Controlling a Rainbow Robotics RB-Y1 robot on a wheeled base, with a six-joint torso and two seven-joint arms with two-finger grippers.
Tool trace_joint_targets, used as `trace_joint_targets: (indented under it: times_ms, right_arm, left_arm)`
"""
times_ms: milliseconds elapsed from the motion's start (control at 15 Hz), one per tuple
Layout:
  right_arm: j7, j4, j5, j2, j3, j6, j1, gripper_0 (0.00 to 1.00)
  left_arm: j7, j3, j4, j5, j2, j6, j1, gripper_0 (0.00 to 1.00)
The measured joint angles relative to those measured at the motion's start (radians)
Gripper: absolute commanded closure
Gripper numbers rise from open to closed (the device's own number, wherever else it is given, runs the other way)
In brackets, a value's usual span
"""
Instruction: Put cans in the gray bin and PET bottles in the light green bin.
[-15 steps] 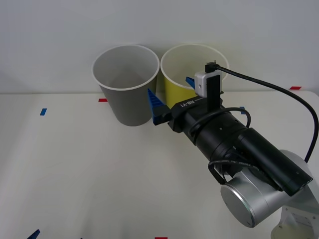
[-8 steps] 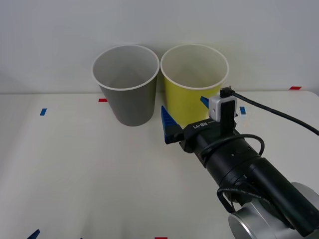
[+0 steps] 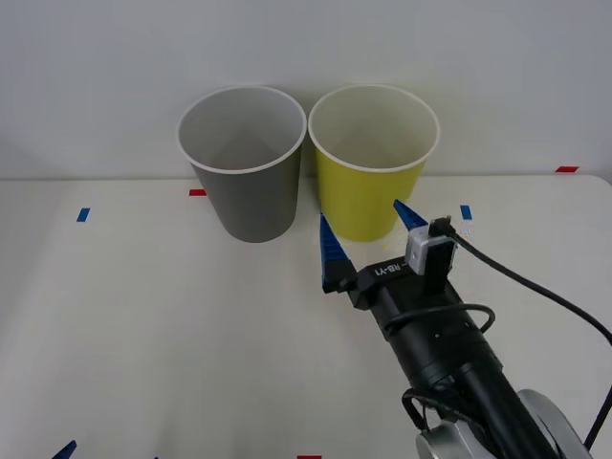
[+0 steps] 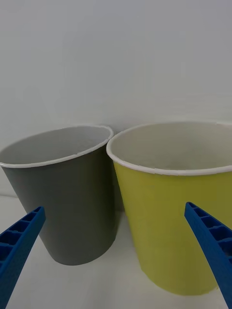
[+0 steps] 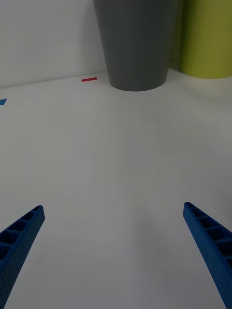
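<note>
Front view, left to right: the gray bin [image 3: 243,167] and the light green bin [image 3: 372,163] stand upright side by side at the far edge of the white table [image 3: 143,325], rims nearly touching. Nearer the robot, the right gripper [image 3: 368,241] hangs in front of the light green bin, its blue ribbed fingers spread apart with nothing between them. Both bins show only whitish inner walls from this angle; their floors are hidden, so any contents cannot be told. No can or bottle lies on the visible table.

Left wrist view: the left gripper [image 5: 116,256] sits low over bare tabletop, fingers parted and empty, the gray bin's base ahead beside a red tape mark [image 5: 89,79].

Right wrist view: both bins stand close ahead, seen from just above rim height.

Handling, as a judgement: a drink can would be light, thin-walled and smooth, easily dented or slipped; a hold across the mid-body with moderate squeeze would suit it best.
</note>
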Motion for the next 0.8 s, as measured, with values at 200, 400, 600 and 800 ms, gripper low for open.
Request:
trace_joint_targets:
  times_ms: [200, 400, 600, 800]
  right_arm:
    - [0.011, 0.139, -0.002, 0.024, -0.013, -0.236, 0.139, 0.0]
    - [0.098, 0.158, -0.055, -0.017, -0.027, -0.336, 0.23, 0.0]
    - [0.17, 0.155, -0.118, -0.071, -0.048, -0.412, 0.295, 0.0]
    - [0.179, 0.154, -0.129, -0.075, -0.068, -0.474, 0.366, 0.0]
  left_arm:
    - [0.0, 0.0, 0.0, 0.0, 0.0, 0.0, 0.0, 0.0]
    - [0.0, 0.0, 0.0, 0.0, 0.0, 0.0, 0.0, 0.0]
    - [0.0, 0.0, 0.0, 0.0, 0.0, 0.0, 0.0, 0.0]
    - [0.0, 0.0, 0.0, 0.0, 0.0, 0.0, 0.0, 0.0]
